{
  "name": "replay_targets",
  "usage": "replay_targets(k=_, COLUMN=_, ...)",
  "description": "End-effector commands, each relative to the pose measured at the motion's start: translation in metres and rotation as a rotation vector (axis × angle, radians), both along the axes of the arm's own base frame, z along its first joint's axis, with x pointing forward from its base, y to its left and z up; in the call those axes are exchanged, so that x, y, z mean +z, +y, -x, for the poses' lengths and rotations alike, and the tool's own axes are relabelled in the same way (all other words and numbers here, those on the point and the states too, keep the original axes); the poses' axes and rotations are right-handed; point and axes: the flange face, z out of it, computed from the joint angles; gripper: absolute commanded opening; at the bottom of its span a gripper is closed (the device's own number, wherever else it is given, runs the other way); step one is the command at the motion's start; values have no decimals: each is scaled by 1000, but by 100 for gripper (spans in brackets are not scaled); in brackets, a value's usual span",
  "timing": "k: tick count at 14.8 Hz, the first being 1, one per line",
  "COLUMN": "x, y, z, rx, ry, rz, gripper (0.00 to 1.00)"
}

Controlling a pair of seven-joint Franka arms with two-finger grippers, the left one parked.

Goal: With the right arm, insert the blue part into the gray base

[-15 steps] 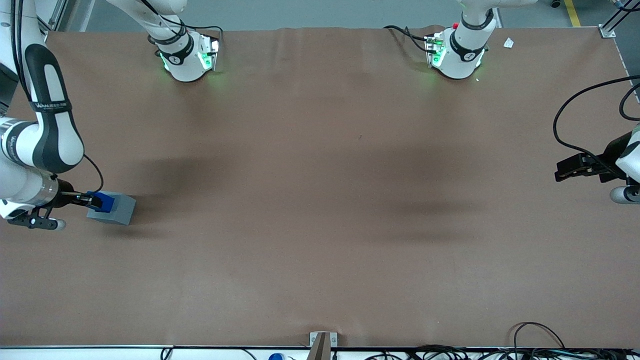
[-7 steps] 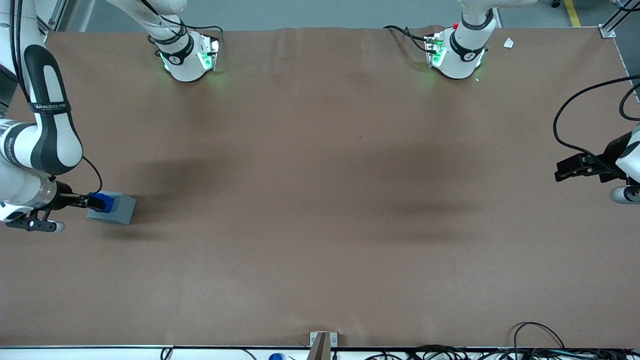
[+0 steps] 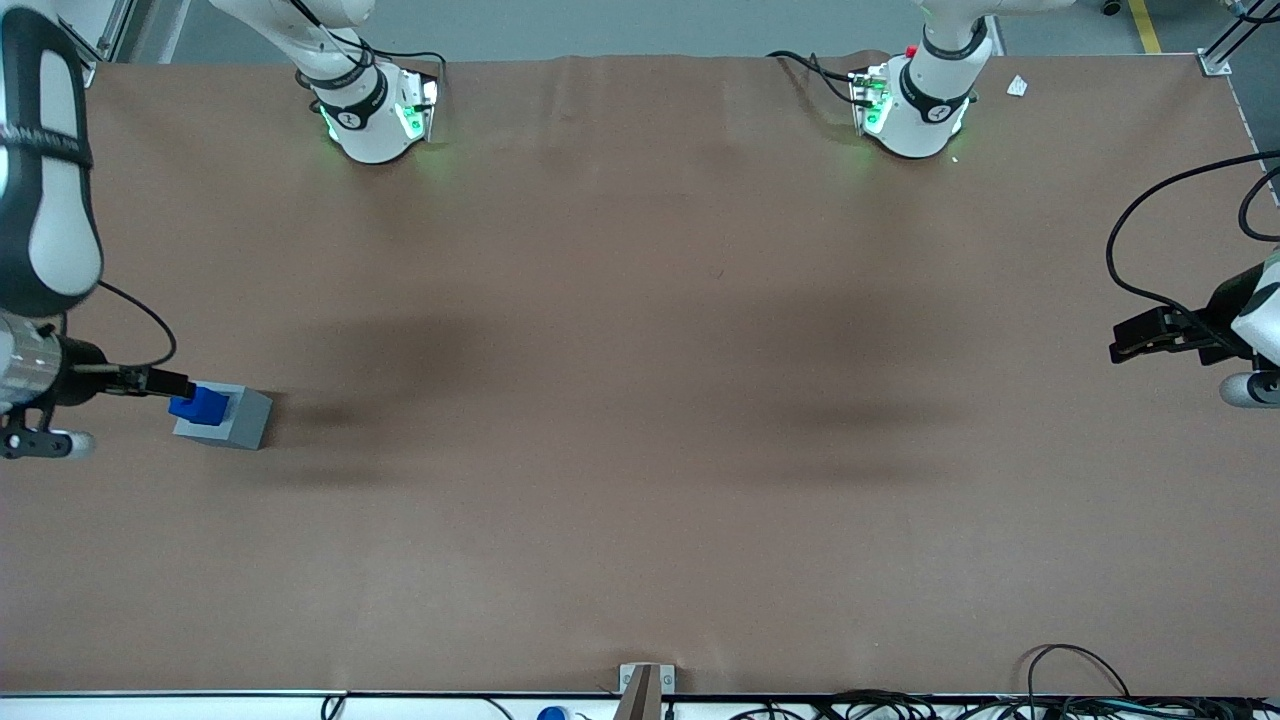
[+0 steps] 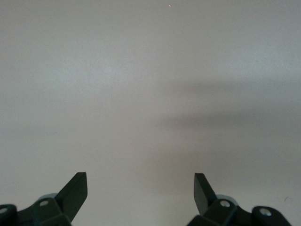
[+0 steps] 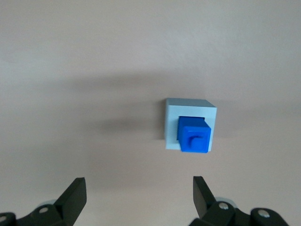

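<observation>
1. The blue part [image 5: 193,136] stands in the square hole of the gray base [image 5: 190,125], well toward the working arm's end of the table [image 3: 640,400]. Its upper half rises clear above the base's top face.

2. The gripper [image 5: 136,200] of the right arm [image 3: 40,200] hangs above the pair, touching neither. Its fingers [image 5: 74,192] are spread wide with nothing between them, and the part sits ahead of the gap, not inside it.

3. I judge the blue part to be a stiff, light piece of moulded plastic. It looks smooth, so it could slip under a loose pinch, but it does not look fragile.

4. If it needed holding again, the two flat side faces of the exposed upper block look like the place. They are parallel, clear of the base, and far narrower than the spread of the fingers. The small stub seems too slight to grip.

5. The part points straight up. Its small raised stub [image 5: 194,141] faces the wrist camera, away from the table.

6. Its long axis appears to be vertical, in line with the hole, with the lower end hidden in the base. How deep it reaches I cannot tell.

7. The part's sides run square with the sides of the base. It sits at about the centre of the top face.
</observation>
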Motion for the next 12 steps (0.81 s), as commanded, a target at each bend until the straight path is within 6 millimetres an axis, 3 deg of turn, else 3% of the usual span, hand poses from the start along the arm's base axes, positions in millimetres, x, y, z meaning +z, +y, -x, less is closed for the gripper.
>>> replay_targets(k=1, x=57, y=19, z=24, rx=31, ry=-63, rz=-17, gripper=100)
replay_targets(k=4, x=110, y=51, z=58, rx=68, ry=-103, rz=-52, gripper=100)
replay_targets(k=6, x=133, y=78, z=92, rx=103, ry=-139, rz=-46, gripper=100)
replay_targets(k=7, x=140, y=81, z=107, rx=109, ry=-151, rz=-44, gripper=100)
replay_targets(k=9, x=143, y=85, z=134, rx=117, ry=-188, rz=-41, gripper=100)
replay_targets(k=12, x=133, y=96, z=154, rx=138, ry=-166, rz=-45, gripper=100)
